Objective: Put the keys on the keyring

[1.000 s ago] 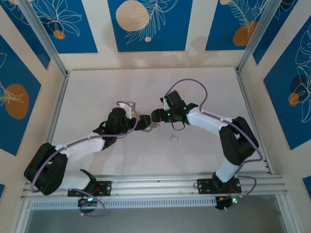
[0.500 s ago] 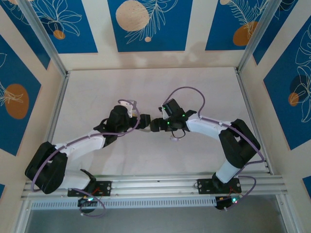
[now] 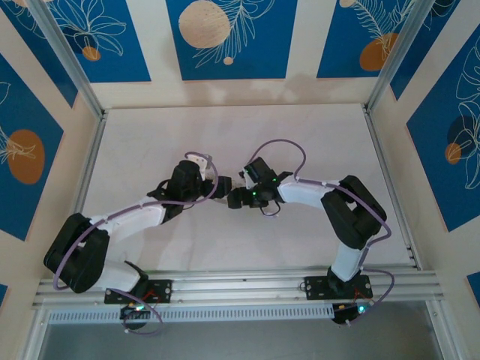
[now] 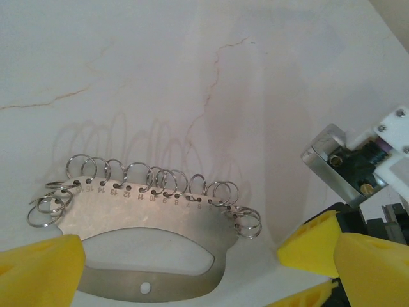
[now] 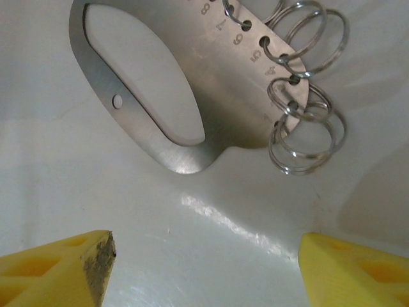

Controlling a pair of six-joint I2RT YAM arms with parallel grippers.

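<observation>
Top external view: the left gripper (image 3: 218, 187) and right gripper (image 3: 233, 198) stood tip to tip over the keyring (image 4: 192, 220) on the table (image 3: 150, 142). Left wrist view: the keyring, a flat plate with an oval cut-out, lay on the table, with small wire rings (image 4: 144, 176) threaded along its numbered far edge. The left fingers (image 4: 38, 272) were spread, flanking the keyring's two ends and pinching nothing. Right wrist view: the right fingers (image 5: 57, 268) likewise stood wide apart, just short of the keyring's rounded end, empty. Judged step: approach to the keyring, none of the keys held; the next move probably calls for one gripper to steady the keyring while the other fetches a key
</observation>
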